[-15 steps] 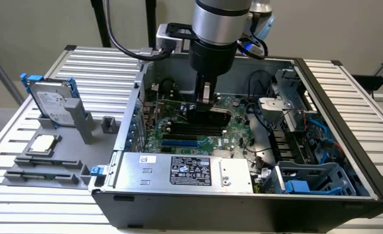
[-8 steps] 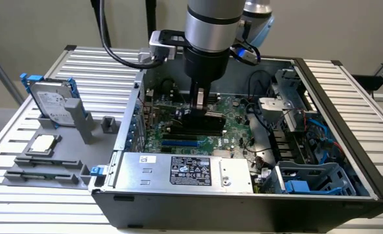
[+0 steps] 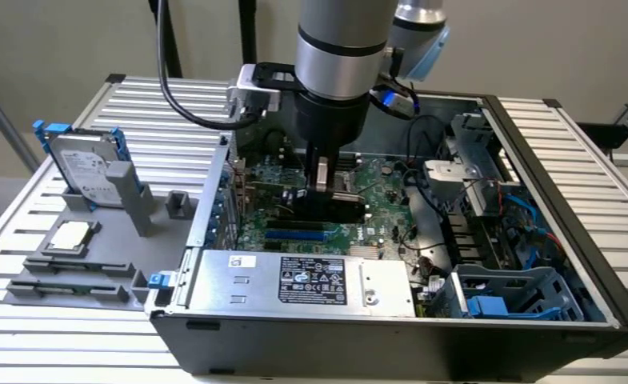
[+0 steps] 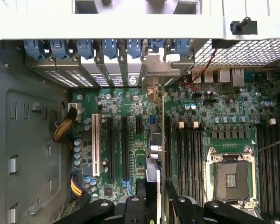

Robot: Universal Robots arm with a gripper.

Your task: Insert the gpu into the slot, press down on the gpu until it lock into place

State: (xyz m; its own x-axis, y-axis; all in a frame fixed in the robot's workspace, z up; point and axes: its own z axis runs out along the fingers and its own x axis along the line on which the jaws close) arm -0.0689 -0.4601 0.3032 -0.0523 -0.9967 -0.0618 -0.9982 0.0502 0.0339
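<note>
Silver cylindrical arm (image 3: 341, 40) hangs vertical, with a pale-blue joint cap (image 3: 426, 44) toward the exterior view's right. The black wrist section (image 3: 330, 120) points straight down. Black two-finger gripper (image 3: 328, 182) is low, and its fingers (image 4: 141, 190) are pinched on the top edge of the thin flat black gpu (image 3: 335, 206).

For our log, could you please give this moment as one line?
gripper shut on gpu | gpu upright over motherboard | slot visible near gpu

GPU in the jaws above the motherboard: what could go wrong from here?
1. The gpu is upright but not seated in the blue slot; coming down off-line, its edge could hit the board.
2. Its metal bracket sits close to the rear slot covers and could snag.
</note>
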